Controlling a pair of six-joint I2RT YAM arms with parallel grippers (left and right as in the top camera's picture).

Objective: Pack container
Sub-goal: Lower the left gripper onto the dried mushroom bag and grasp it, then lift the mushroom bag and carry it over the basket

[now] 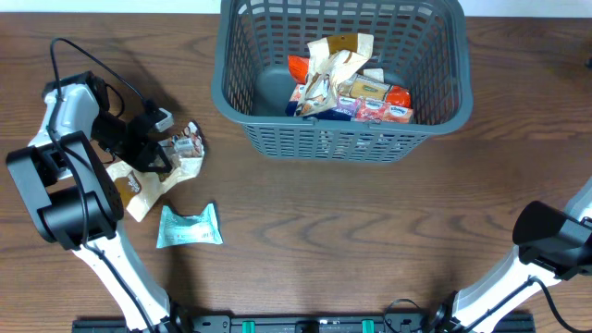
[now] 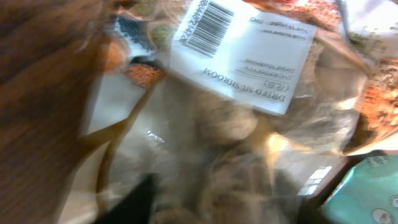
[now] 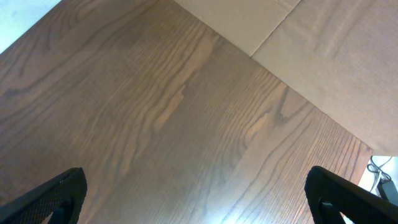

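At upper centre of the overhead frame, a large dark grey-blue slotted plastic basket (image 1: 342,139) is sitting on the brown wooden worktop (image 1: 370,231).
Left jaws are meeting a clear plastic dried-mushroom bag (image 2: 224,137); whether clenched, I cannot tell. Right jaws are hanging released.

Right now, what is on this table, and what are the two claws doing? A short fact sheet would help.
Container: grey-blue slotted basket at the far side of the table
Inside it: several snack packs, piled toward the right
Outside it: clear bag labelled dried mushroom; teal pack lying flat nearby
Left claw: down on the clear bag; whether it grips cannot be told
Right claw: open over bare wood, holding nothing
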